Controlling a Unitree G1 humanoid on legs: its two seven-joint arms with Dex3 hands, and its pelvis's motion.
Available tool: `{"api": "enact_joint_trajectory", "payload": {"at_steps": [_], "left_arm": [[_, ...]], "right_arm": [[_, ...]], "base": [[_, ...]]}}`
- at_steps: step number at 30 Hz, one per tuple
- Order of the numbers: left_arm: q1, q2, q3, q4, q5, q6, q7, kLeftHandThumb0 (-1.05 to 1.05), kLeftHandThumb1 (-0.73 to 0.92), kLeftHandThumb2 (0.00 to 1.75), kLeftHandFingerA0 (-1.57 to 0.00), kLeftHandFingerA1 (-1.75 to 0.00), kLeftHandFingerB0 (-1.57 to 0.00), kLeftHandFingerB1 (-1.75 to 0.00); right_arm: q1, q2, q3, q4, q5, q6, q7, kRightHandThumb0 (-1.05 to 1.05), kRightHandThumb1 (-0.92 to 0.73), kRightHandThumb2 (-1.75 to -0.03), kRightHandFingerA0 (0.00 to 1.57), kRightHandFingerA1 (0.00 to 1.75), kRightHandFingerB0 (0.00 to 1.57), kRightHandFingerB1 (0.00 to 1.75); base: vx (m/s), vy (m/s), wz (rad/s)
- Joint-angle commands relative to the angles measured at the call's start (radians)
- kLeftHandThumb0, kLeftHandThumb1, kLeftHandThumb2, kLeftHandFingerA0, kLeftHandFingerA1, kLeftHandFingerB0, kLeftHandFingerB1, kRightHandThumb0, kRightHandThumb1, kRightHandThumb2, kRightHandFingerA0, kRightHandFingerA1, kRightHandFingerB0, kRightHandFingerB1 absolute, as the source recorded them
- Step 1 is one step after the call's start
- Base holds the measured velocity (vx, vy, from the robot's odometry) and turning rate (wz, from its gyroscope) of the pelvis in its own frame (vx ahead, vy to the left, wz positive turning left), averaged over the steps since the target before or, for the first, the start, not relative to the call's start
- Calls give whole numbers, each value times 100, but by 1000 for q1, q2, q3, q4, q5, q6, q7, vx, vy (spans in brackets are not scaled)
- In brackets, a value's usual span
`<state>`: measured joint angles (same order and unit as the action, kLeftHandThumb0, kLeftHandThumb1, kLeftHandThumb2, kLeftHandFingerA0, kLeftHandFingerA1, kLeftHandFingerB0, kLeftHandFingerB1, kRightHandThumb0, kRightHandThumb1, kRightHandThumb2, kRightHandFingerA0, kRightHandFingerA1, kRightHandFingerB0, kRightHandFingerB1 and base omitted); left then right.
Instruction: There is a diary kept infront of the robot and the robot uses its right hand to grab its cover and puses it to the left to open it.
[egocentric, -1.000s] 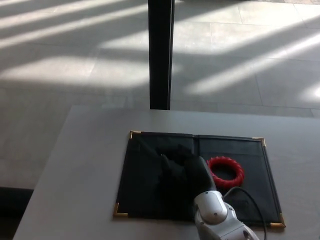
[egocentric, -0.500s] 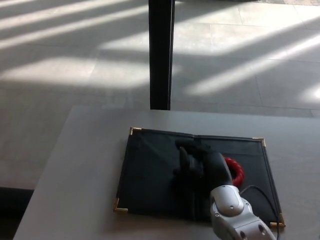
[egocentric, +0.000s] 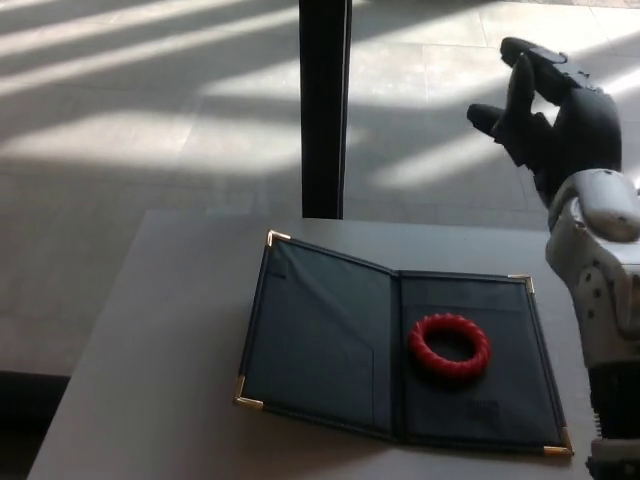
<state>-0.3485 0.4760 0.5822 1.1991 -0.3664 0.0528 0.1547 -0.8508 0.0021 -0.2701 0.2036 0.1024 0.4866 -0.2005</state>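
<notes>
A dark diary (egocentric: 330, 340) with gold corner caps lies spread on the grey table (egocentric: 160, 330). Its left cover is tilted a little off the surface, the far gold corner (egocentric: 276, 238) raised. A red ridged ring (egocentric: 449, 345) rests on the right inner page. My right hand (egocentric: 550, 110) is lifted high at the upper right, well above and beyond the diary, fingers apart and holding nothing. The white forearm (egocentric: 600, 270) runs down the right edge. My left hand does not show.
A black vertical post (egocentric: 323, 105) stands just behind the table's far edge, in line with the diary's left half. Sunlit tiled floor lies beyond. The table's left edge slants down toward the bottom left.
My right hand has left the diary's cover and risen up and to the right. The red ring is uncovered. The left cover now stands slightly raised.
</notes>
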Motion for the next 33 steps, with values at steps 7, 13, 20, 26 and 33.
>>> {"api": "enact_joint_trajectory", "payload": {"at_steps": [7, 13, 20, 26, 33], "left_arm": [[36, 25, 35, -4, -17, 23, 26, -88, 92, 162, -62, -126, -15, -95], [45, 29, 43, -6, -18, 21, 21, -85, 92, 161, -53, -119, -14, -92], [50, 30, 52, 0, -19, 13, 26, -89, 92, 161, -69, -130, -26, -101], [62, 27, 53, -4, -14, 12, 23, -89, 92, 161, -53, -121, -8, -91], [64, 21, 58, -6, -16, 10, 25, -88, 92, 161, -62, -126, -15, -94]], "right_arm": [[194, -311, -339, -161, 153, 226, 92, -66, -92, -67, 40, 56, 25, 44], [384, -439, -479, -163, 172, 151, 153, -70, -92, -67, 44, 66, 30, 51], [551, -514, -687, -203, 204, 180, 121, -90, -85, -66, 63, 92, 43, 89], [661, -518, -775, -161, 224, 134, 140, -91, -86, -66, 67, 91, 43, 94], [792, -389, -863, -137, 273, 52, 129, -87, -92, -65, 64, 92, 38, 97]], "base": [[0, 0, 0], [0, 0, 0], [0, 0, 0], [0, 0, 0], [0, 0, 0]]}}
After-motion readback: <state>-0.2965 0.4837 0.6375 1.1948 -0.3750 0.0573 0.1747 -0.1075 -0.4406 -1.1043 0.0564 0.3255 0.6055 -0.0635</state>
